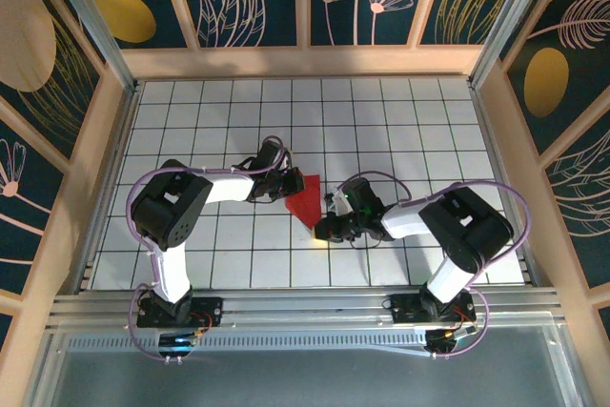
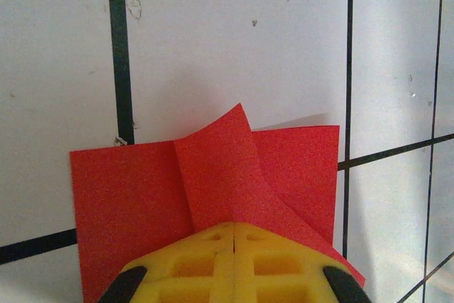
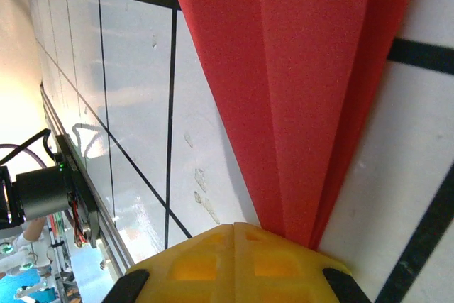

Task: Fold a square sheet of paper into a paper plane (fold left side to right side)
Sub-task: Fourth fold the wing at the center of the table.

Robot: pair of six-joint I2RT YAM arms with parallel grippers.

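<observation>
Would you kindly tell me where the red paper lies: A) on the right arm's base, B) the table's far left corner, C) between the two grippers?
C: the red paper lies with the left gripper at its left side and the right gripper at its near tip.

The top camera looks steeply down from above and behind both arms. The wrist cameras peer close over the tabletop, just past the left pincer and right pincer. All three share the red paper between the pincers.

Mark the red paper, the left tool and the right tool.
red paper (image 1: 305, 201): top view, middle of the triangle.
left tool (image 2: 233, 228): left wrist view, seam between yellow fingertips.
right tool (image 3: 234, 228): right wrist view, seam between yellow fingertips.
</observation>
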